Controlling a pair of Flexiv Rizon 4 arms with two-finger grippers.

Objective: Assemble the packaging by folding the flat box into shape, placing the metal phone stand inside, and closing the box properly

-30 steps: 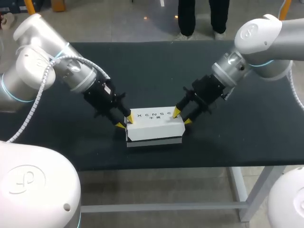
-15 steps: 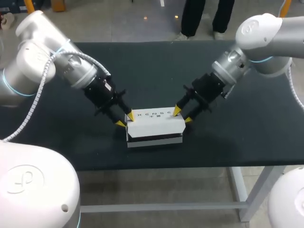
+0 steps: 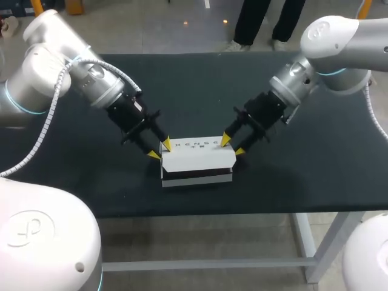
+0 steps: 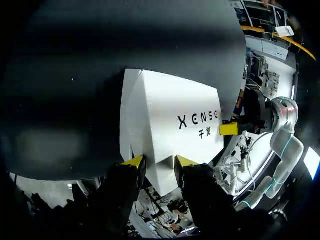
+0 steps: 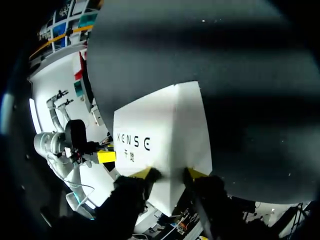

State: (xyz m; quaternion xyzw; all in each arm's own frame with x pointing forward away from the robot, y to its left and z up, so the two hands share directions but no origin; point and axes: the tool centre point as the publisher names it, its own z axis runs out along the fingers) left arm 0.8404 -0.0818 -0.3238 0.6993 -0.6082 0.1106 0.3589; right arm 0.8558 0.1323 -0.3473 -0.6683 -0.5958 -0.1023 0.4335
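Note:
The white box (image 3: 197, 154) with dark lettering on its lid lies near the table's front middle. A dark gap shows under the lid's front edge, above a grey base strip. My left gripper (image 3: 159, 150) is at the box's left end, its yellow tips touching that end from both sides. My right gripper (image 3: 232, 146) holds the right end the same way. In the left wrist view the box (image 4: 170, 120) narrows into my left gripper (image 4: 159, 161). In the right wrist view the box (image 5: 165, 130) runs into my right gripper (image 5: 170, 173). The phone stand is not visible.
The dark table (image 3: 200, 85) stretches bare behind the box and to both sides. Its front edge runs a short way in front of the box.
Both grippers and the lid have shifted slightly toward the back. The dark gap under the lid's front edge has widened. My left arm has swung a little toward the back.

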